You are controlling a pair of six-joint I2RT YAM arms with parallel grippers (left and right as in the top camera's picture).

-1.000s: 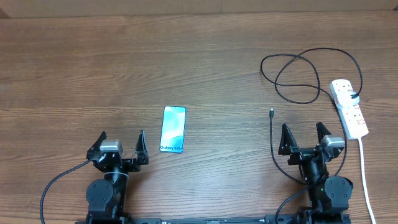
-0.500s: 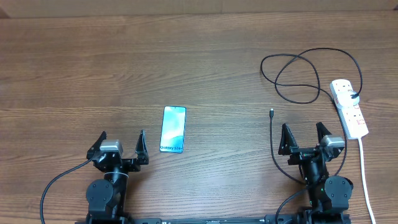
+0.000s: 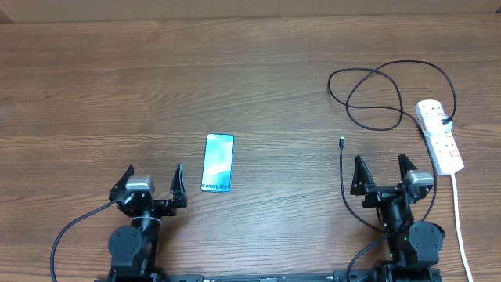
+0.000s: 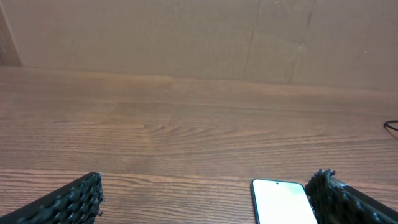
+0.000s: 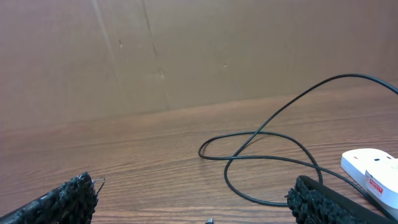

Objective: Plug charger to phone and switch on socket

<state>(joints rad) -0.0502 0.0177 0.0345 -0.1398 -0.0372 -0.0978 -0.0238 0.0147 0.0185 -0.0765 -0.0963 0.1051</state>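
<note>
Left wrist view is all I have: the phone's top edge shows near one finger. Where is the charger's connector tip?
Observer: The connector tip lies loose, just ahead and left of the open right gripper, well to the right of the phone.
Operator: Does the charger reach the socket?
Observer: Yes. The charger loops away and ends at a dark plug on the socket, far right. I cannot tell if it is fully seated.

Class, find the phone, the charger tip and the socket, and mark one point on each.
phone (image 3: pixel 218 163): overhead view, middle of the screen.
charger tip (image 3: pixel 342 142): overhead view, connector at the cable's free end.
socket (image 3: pixel 441 143): overhead view, middle of the white body.
</note>
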